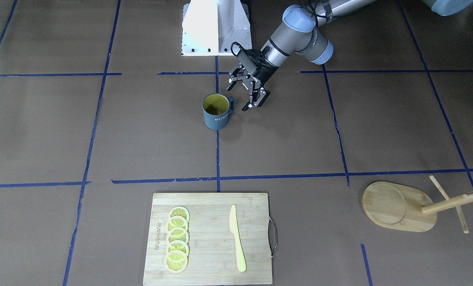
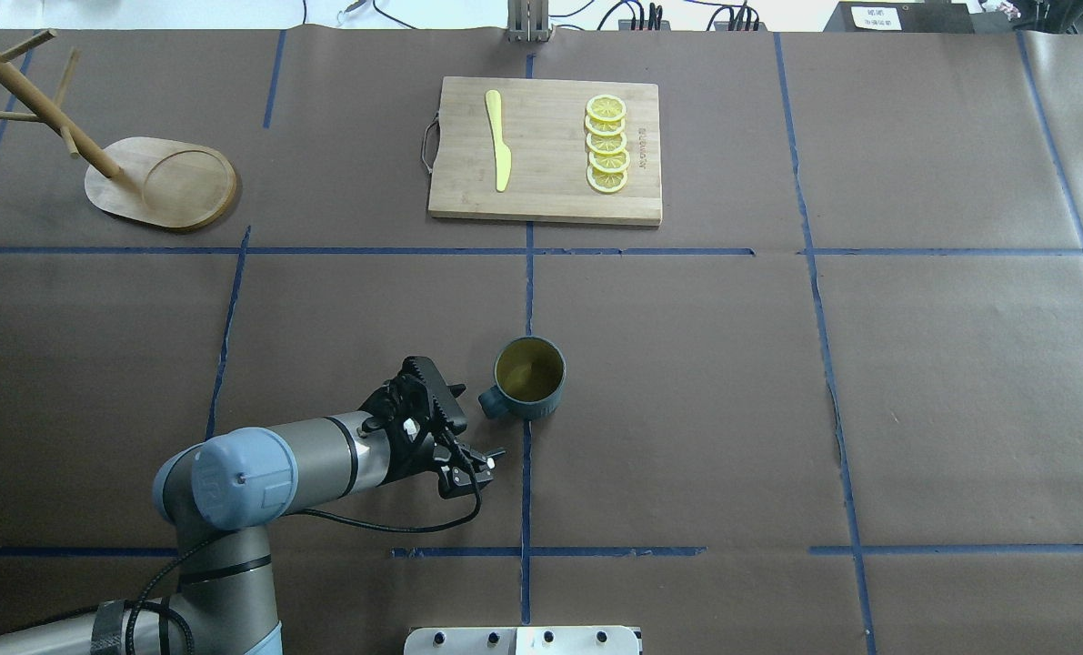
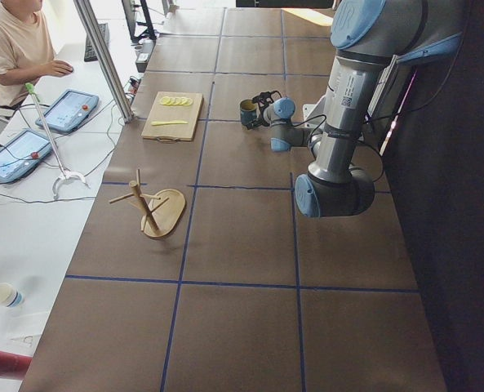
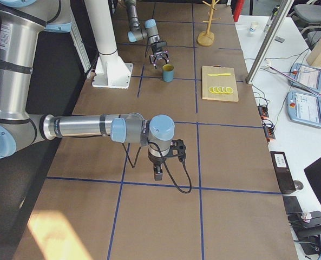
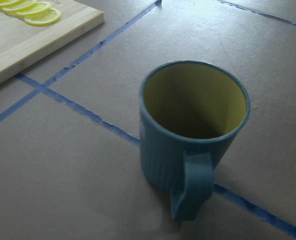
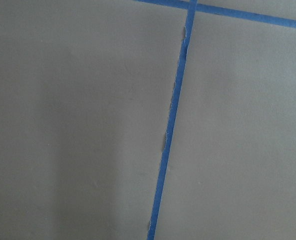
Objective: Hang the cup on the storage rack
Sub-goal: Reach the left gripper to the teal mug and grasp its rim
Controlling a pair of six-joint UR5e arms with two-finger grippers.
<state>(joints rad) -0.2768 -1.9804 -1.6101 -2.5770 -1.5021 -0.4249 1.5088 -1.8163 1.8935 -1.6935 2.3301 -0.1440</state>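
The cup point(image 1: 216, 113) stands upright near the table's middle, dark blue-grey with a yellow-olive inside, and its handle points toward my left gripper. It also shows in the overhead view point(image 2: 529, 377) and fills the left wrist view point(image 5: 192, 130), handle nearest. My left gripper point(image 1: 245, 93) is open and empty, close beside the handle without touching it, as the overhead view point(image 2: 479, 420) shows. The storage rack point(image 2: 164, 182) stands upright at the far left corner, also seen from the front point(image 1: 399, 206). My right gripper point(image 4: 160, 162) shows only in the right side view, open and empty.
A bamboo cutting board point(image 2: 546, 150) with several lemon slices point(image 2: 607, 144) and a yellow knife point(image 2: 498, 136) lies at the far middle. The white robot base point(image 1: 216, 28) is on the near side of the cup. An operator point(image 3: 13, 49) sits past the table's far edge.
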